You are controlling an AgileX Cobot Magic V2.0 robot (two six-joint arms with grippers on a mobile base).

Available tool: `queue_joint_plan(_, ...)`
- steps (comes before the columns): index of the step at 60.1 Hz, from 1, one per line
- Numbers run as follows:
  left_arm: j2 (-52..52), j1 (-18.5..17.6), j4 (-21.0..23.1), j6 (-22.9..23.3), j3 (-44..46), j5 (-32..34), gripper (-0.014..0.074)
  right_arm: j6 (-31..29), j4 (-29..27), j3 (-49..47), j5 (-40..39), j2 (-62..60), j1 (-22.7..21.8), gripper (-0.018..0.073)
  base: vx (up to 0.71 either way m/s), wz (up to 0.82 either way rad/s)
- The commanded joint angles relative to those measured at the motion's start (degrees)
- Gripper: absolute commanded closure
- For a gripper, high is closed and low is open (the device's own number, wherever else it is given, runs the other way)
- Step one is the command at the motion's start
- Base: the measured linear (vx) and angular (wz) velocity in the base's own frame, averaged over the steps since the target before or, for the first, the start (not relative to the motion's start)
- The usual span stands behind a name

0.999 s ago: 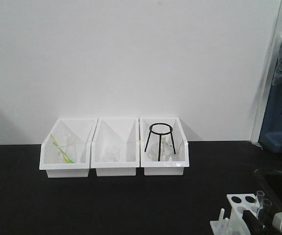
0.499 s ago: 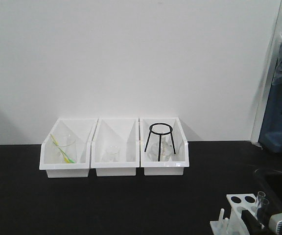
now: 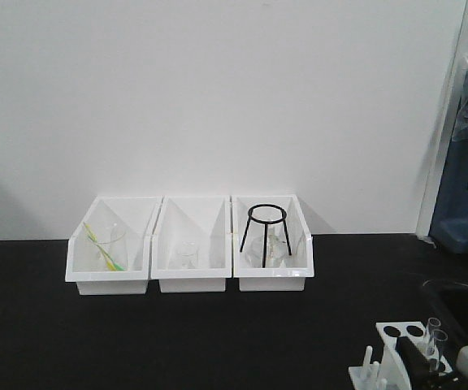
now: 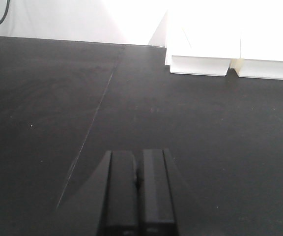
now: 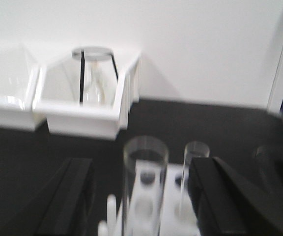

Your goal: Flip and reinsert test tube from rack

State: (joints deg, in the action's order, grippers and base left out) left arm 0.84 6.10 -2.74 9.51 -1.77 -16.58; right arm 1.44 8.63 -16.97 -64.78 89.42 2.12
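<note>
While two test tubes [image 5: 144, 187] stand racked, the right gripper [image 5: 141, 196] gapes wide.

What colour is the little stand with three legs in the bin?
Black. The tripod stand shows best in the exterior front-facing view.

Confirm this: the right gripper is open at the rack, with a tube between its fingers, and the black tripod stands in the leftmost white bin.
Not quite. The black tripod stands in the rightmost white bin, as the front-facing view shows. The rest holds: the right gripper is open at the rack, with a tube between its fingers.
</note>
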Motion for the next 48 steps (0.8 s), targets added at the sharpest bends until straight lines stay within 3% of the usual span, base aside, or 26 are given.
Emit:
queue_joint_plan(1,0.17,-0.42,0.21,0.01,-0.11,5.03,0.0603,2.2,-0.25,-1.32,-9.0,-6.85,-0.28,0.006,0.0,0.0)
queue_joint_plan(11,0.17,-0.42,0.21,0.01,-0.11,5.03,0.0603,7.84,-0.19,-3.79,8.19,-21.64,-0.28,0.0236,0.0,0.0)
queue_joint_plan(20,0.17,-0.42,0.21,0.01,-0.11,5.03,0.0603,11.03,2.46,-4.55,31.34,-37.89,-0.28,0.0576,0.0,0.0)
queue_joint_plan(27,0.17,-0.42,0.21,0.01,-0.11,5.03,0.0603,15.01,8.0,-4.49,51.71,-51.36,-0.28,0.0571,0.0,0.0)
queue_joint_plan(33,0.17,-0.42,0.21,0.01,-0.11,5.03,0.0603,16.51,11.3,-1.59,61.6,-60.48,-0.28,0.0569,0.0,0.0)
queue_joint_plan(48,0.17,-0.42,0.21,0.01,-0.11,5.03,0.0603,16.47,12.92,10.14,59.02,-78.04,-0.28,0.0566,0.0,0.0)
